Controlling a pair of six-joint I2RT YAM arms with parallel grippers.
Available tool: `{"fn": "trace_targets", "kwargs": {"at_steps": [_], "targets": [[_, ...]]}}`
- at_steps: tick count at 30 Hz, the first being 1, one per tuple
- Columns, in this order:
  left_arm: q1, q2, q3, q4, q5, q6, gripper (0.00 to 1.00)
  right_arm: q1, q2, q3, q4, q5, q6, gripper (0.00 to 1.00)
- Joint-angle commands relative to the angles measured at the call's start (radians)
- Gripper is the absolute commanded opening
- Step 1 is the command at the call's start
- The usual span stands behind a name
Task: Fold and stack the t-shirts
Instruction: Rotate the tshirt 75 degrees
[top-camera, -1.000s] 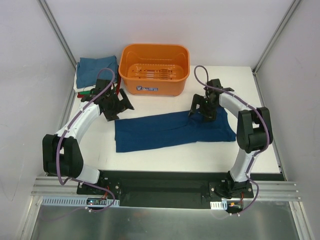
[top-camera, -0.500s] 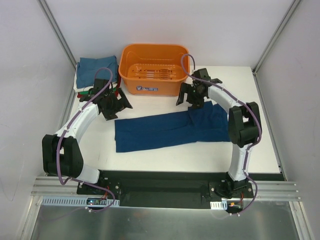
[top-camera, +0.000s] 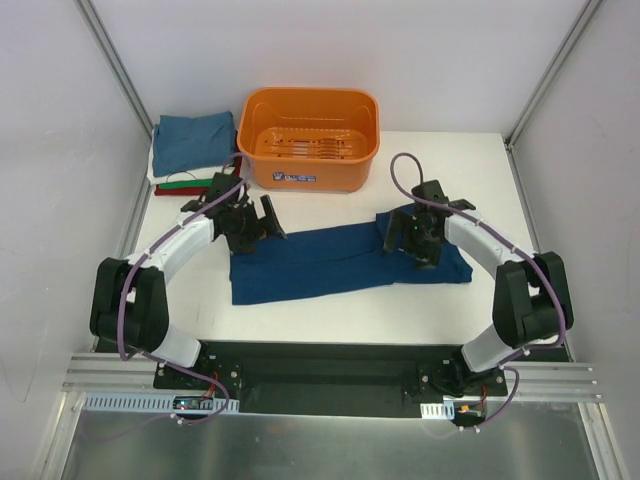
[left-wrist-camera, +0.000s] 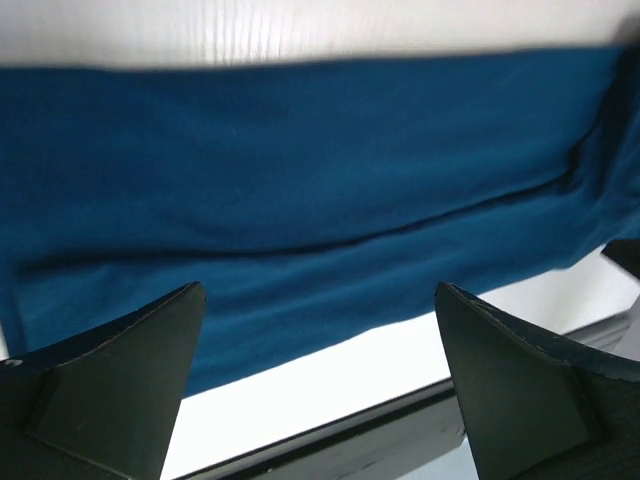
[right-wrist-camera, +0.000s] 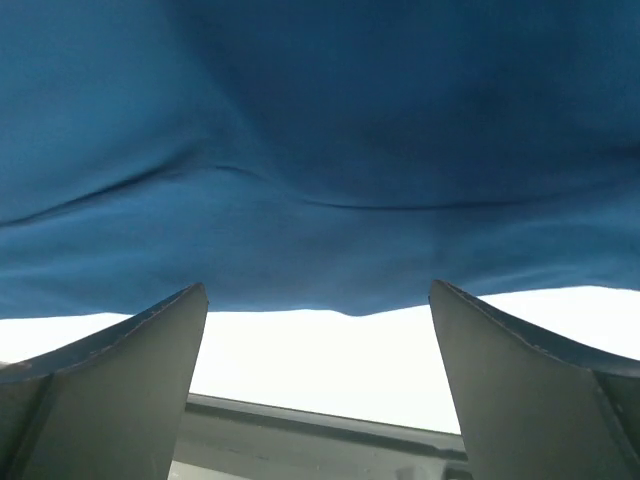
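A dark blue t-shirt (top-camera: 330, 260) lies folded into a long strip across the middle of the white table; no print shows. My left gripper (top-camera: 256, 224) hangs open and empty over its far left corner. My right gripper (top-camera: 412, 238) hangs open and empty over its right part. The shirt fills the left wrist view (left-wrist-camera: 300, 200) and the right wrist view (right-wrist-camera: 320, 150), with both pairs of fingers wide apart and nothing between them. A stack of folded shirts (top-camera: 188, 143), teal-blue on top with white, green and red edges below, sits at the far left.
An orange plastic basket (top-camera: 309, 140) stands at the back middle, between the stack and my right arm. Metal frame posts and white walls close both sides. A black base plate (top-camera: 330, 365) runs along the near table edge.
My left gripper has moved right and nearer, from beside the stack to the shirt's left end. My right gripper swung up toward the basket, then came back down over the shirt's right part.
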Motion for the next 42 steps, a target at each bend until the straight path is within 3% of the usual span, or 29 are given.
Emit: {"fn": "trace_targets", "kwargs": {"at_steps": [1,6,13,16,21,24,29,32,37,42], "targets": [[-0.051,0.073,-0.064,0.045,0.062,0.032,0.99,-0.072,0.046,-0.061,0.021,0.012,0.077,0.97],[-0.113,0.178,-0.064,0.098,0.096,0.019,0.99,-0.184,0.221,0.075,0.037,0.007,0.011,0.97],[-0.208,0.264,-0.046,0.157,0.155,-0.048,0.99,-0.304,0.521,0.410,-0.077,-0.056,-0.109,0.97],[-0.262,0.300,-0.024,0.183,0.186,-0.099,0.99,-0.324,0.636,0.594,-0.144,-0.066,-0.152,0.97],[-0.374,0.352,0.049,0.238,0.211,-0.166,0.99,-0.371,0.885,1.059,-0.326,-0.100,-0.209,0.97],[-0.441,0.399,0.104,0.275,0.208,-0.211,0.99,-0.394,1.019,1.255,-0.350,-0.160,-0.212,0.97],[-0.559,0.485,0.187,0.352,0.183,-0.320,0.99,-0.437,1.029,1.272,-0.142,-0.246,-0.137,0.97],[-0.616,0.501,0.190,0.393,0.162,-0.367,0.99,-0.449,1.008,1.288,-0.063,-0.217,-0.132,0.97],[-0.674,0.510,0.236,0.396,0.148,-0.377,0.99,-0.453,0.943,1.314,-0.029,-0.206,-0.159,0.97],[-0.699,0.418,0.256,0.392,0.117,-0.288,0.99,-0.443,0.721,1.159,-0.060,-0.180,-0.262,0.97]]}}
